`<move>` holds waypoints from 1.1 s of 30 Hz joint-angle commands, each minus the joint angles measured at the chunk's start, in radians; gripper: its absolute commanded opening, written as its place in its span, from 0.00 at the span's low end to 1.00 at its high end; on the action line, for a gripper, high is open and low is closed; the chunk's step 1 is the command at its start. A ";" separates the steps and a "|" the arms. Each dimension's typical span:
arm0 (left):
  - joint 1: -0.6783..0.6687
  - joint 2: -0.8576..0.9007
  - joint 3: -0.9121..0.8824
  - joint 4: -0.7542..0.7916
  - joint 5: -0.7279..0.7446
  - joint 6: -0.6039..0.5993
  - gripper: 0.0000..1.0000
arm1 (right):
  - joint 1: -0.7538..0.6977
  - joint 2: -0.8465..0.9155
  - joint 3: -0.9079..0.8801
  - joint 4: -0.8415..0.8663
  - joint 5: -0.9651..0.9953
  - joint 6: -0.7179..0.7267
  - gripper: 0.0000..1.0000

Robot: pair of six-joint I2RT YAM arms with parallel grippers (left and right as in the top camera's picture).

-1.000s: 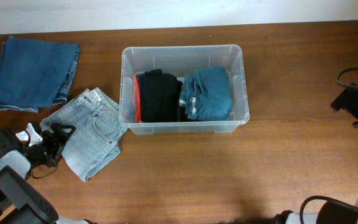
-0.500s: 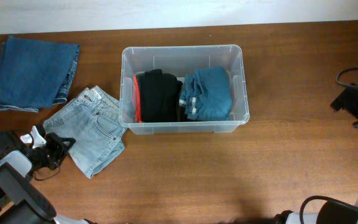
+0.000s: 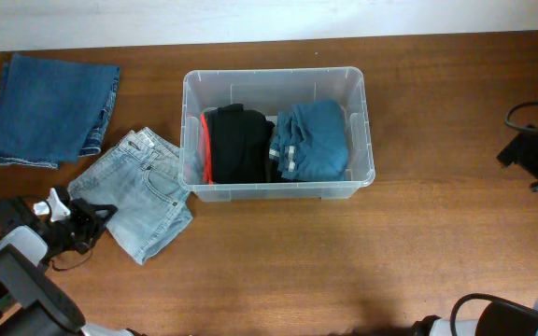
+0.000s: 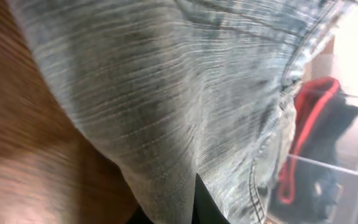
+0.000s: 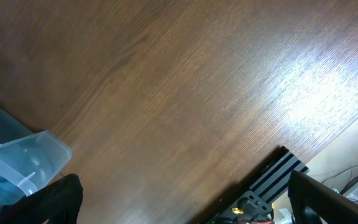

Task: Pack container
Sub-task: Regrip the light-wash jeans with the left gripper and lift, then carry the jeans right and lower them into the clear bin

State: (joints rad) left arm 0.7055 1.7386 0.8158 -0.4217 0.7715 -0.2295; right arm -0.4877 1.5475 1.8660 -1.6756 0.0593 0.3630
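Observation:
The container (image 3: 367, 121) is a clear plastic bin at the table's middle, holding a folded black garment with red trim (image 3: 239, 145) and a folded blue one (image 3: 314, 140). Light-blue denim shorts (image 3: 138, 201) lie left of it on the wood. My left gripper (image 3: 90, 222) is shut on the shorts' left edge. In the left wrist view the shorts (image 4: 166, 93) fill the frame, pinched in the gripper (image 4: 173, 214), with the container (image 4: 328, 162) beyond. My right gripper (image 5: 185, 202) hangs open over bare wood, far to the right of the container.
A folded dark-blue denim piece (image 3: 54, 107) lies at the far left back. The right arm (image 3: 535, 154) with its cables sits at the table's right edge. A black striped fixture (image 5: 272, 180) shows beyond the table's edge in the right wrist view.
My left gripper has shut on the shorts' edge, and the shorts have shifted slightly to the right. The right arm has not moved.

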 commanded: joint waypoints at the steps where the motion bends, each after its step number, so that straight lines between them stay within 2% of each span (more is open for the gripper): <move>1: -0.004 -0.101 0.045 -0.043 0.089 -0.008 0.01 | -0.005 -0.003 0.002 0.000 0.002 0.005 0.98; 12: -0.004 -0.434 0.189 -0.217 0.071 -0.009 0.01 | -0.005 -0.003 0.002 0.000 0.001 0.005 0.98; 21: -0.005 -0.684 0.280 -0.264 0.075 -0.131 0.01 | -0.005 -0.003 0.002 0.000 0.002 0.005 0.98; 25: -0.029 -0.780 0.321 -0.259 0.116 -0.204 0.01 | -0.005 -0.003 0.002 0.000 0.001 0.005 0.98; 28: -0.087 -0.831 0.362 -0.243 0.158 -0.209 0.01 | -0.005 -0.003 0.002 0.000 0.002 0.005 0.98; 33: -0.232 -0.863 0.369 -0.062 0.183 -0.321 0.01 | -0.005 -0.003 0.002 0.000 0.001 0.005 0.99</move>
State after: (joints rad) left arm 0.5484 0.9043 1.1416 -0.5781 0.8845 -0.4622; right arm -0.4877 1.5475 1.8660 -1.6756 0.0593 0.3630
